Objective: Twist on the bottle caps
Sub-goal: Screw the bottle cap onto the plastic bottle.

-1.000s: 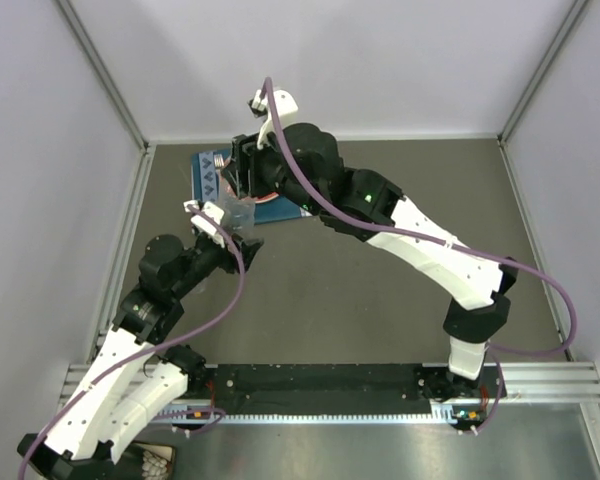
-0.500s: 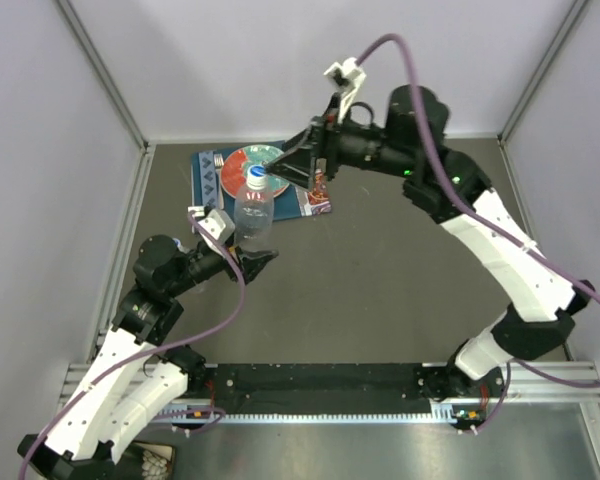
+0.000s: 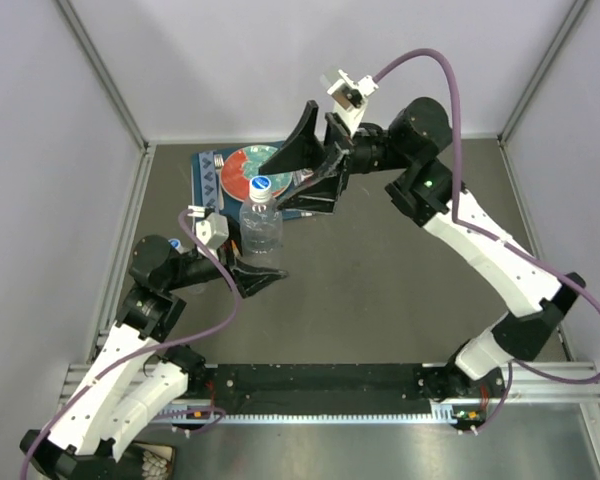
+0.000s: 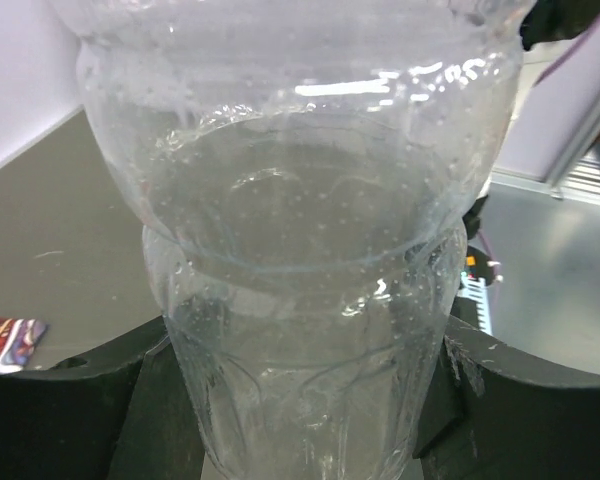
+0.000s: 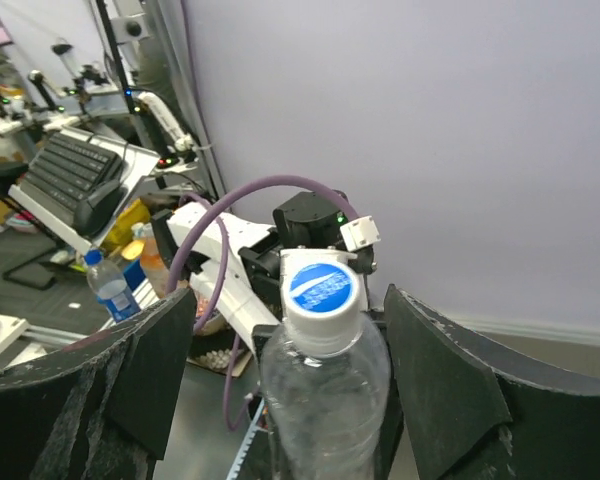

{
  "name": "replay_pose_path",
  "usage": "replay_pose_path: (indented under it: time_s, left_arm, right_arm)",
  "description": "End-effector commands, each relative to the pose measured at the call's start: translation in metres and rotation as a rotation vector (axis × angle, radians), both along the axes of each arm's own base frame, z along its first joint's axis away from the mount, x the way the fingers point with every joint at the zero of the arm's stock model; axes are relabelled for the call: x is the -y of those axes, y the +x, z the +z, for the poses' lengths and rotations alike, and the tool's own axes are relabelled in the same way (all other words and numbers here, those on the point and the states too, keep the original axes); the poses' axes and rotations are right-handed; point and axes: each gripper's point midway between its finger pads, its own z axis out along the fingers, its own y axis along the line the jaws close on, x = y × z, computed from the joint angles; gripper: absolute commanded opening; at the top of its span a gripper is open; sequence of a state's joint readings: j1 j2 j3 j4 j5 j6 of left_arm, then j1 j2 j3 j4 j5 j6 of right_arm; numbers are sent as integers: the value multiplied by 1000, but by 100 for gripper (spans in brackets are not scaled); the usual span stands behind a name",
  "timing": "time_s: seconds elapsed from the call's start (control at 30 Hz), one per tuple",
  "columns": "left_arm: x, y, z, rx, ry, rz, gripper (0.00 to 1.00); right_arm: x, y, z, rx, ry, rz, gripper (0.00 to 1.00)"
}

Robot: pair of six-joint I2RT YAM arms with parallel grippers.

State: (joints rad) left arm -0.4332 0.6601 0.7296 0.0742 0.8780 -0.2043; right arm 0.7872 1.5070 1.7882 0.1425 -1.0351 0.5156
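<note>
A slim clear bottle (image 3: 261, 228) stands upright, lifted, with a white, blue-labelled cap (image 3: 261, 185) sitting on its neck. My left gripper (image 3: 259, 268) is shut on the bottle's lower body. In the left wrist view the bottle (image 4: 310, 250) fills the frame between both black fingers (image 4: 70, 410). My right gripper (image 3: 277, 187) is open, its tips on either side of the cap and not touching it. In the right wrist view the cap (image 5: 320, 290) and bottle (image 5: 325, 400) show between the spread fingers (image 5: 460, 400). Another blue-labelled cap shows at the left, beside my left wrist.
A red-and-teal patterned plate (image 3: 242, 165) lies on a blue mat (image 3: 206, 170) at the back left, behind the bottle. Grey walls and metal frame rails (image 3: 120, 260) close the table in on the left, back and right.
My right gripper, a second ago down over the bottle's top, has drawn back up and to the right and stands open. The left gripper has shifted the bottle slightly right and nearer.
</note>
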Motion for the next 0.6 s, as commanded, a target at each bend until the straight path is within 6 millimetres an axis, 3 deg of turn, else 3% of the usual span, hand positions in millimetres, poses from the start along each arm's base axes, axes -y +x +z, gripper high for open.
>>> replay_pose_path:
  time_s: [0.0, 0.3, 0.5, 0.57]
  left_arm:
    - [5, -20, 16, 20, -39, -131, 0]
    - [5, -20, 14, 20, -38, -129, 0]
    - [4, -16, 16, 22, -42, -105, 0]
    - [4, -16, 16, 29, -42, -101, 0]
  right_arm:
    - [7, -10, 27, 80, 131, 141, 75]
    - [5, -17, 32, 33, 151, 260, 67]
    - [2, -22, 26, 35, 134, 272, 50]
    - [-1, -22, 22, 27, 119, 276, 50]
